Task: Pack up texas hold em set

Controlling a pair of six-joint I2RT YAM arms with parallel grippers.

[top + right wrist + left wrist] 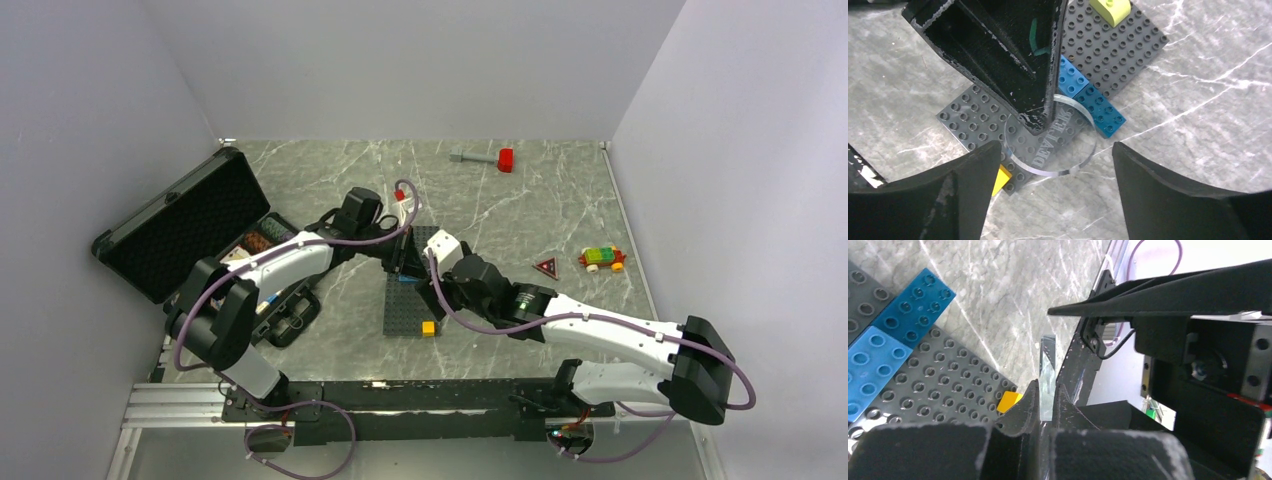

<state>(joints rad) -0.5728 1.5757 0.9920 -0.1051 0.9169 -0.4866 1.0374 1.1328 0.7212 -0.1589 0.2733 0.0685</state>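
Note:
My left gripper [1047,390] is shut on a clear round disc engraved "DEALER" [1050,145] and holds it on edge above the dark grey baseplate [1118,45]. In the left wrist view the disc [1048,365] shows edge-on between the fingers. My right gripper [1055,152] is open, its jaws standing wide on either side of the disc without touching it. Both grippers meet over the baseplate [410,300] in the top view. The black case [190,225] lies open at the left. The red-triangle button [546,267] lies on the table to the right. The card packs cannot be made out.
A red-headed hammer [485,158] lies at the back. A small coloured brick car [601,258] sits at the right. Blue bricks [1088,95], a yellow brick [1000,177] and a lime brick [1110,7] sit on the baseplate.

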